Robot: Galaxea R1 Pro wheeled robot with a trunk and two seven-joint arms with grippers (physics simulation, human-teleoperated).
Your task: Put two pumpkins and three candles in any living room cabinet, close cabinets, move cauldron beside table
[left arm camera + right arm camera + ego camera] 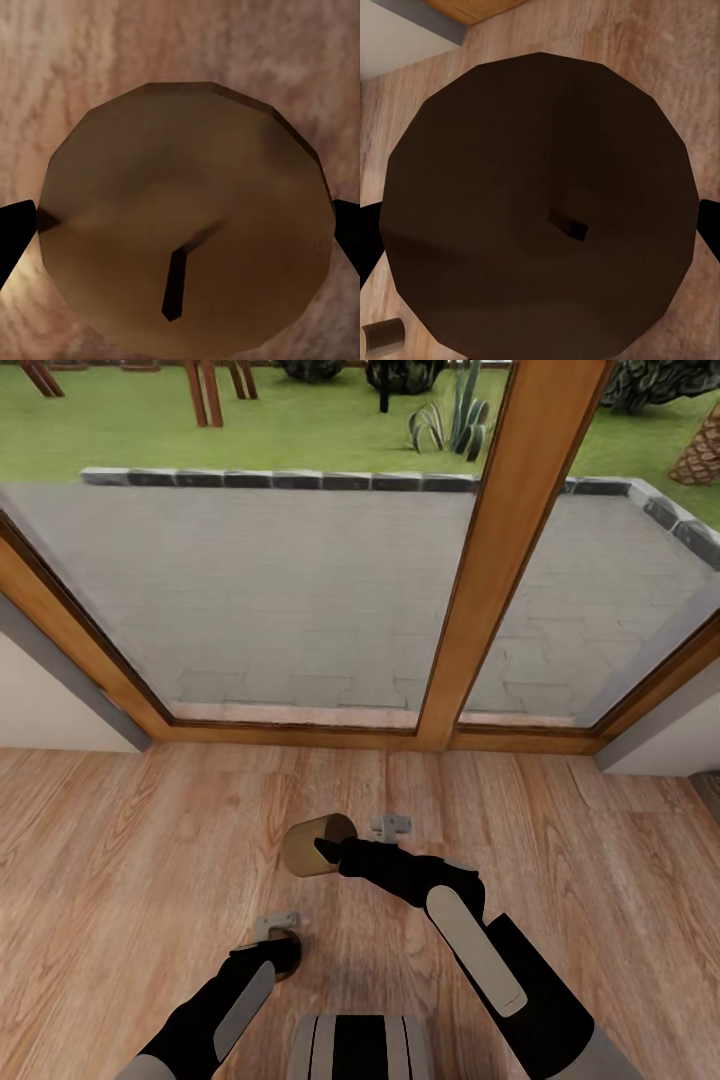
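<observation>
My right gripper [326,849] is shut on a tan-beige candle [312,844], held on its side above the wooden floor. That candle's dark round end [540,202] sits between the black fingers [367,240] in the right wrist view. Lower left, my left gripper [277,952] is shut on a second candle [287,957], mostly hidden under the wrist. Its tan top with a dark wick [180,225] lies between the fingertips [15,234]. A small candle [382,335] appears low over the floor; I cannot tell which one it is. Pumpkins, cabinet, cauldron and table are out of view.
A large window with a wooden frame [480,560] stands straight ahead, a paved terrace and lawn beyond it. Grey-white wall sections [50,710] flank it low on both sides. Wooden floor [120,860] spreads around my arms.
</observation>
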